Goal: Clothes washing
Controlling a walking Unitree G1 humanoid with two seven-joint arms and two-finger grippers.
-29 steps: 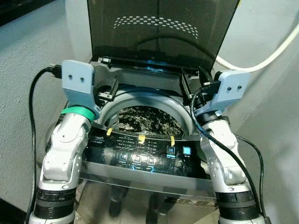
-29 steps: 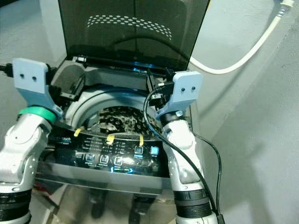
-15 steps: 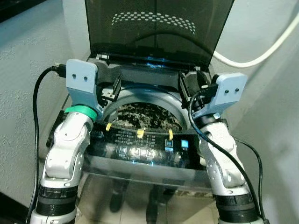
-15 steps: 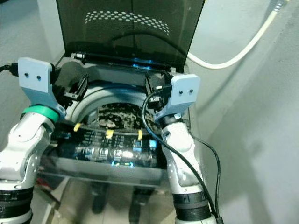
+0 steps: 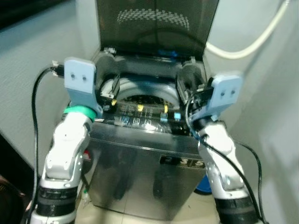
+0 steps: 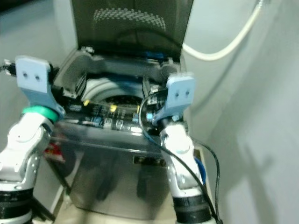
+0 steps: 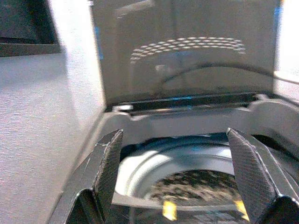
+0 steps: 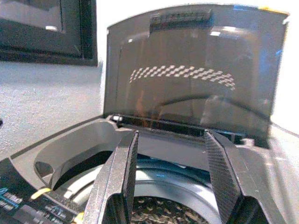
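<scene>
A grey top-loading washing machine (image 5: 140, 158) stands before me with its dark lid (image 5: 156, 23) raised upright. A dark speckled surface shows in the drum (image 5: 145, 99), behind the lit control panel (image 5: 145, 121). My left gripper (image 5: 110, 88) is held at the left of the tub opening, open with nothing between its fingers (image 7: 107, 168). Over at the right of the opening, my right gripper (image 5: 187, 86) is also open and empty, its fingers (image 8: 119, 182) pointing toward the lid.
A white hose (image 5: 252, 44) curves along the wall at the right. Grey walls close in on both sides of the machine. Something blue (image 5: 203, 184) sits on the floor at its right. Black cables hang from both wrists.
The whole picture has shifted: the machine now looks smaller and farther off, with its front panel in view. Both grippers stay open and raised toward the tub.
</scene>
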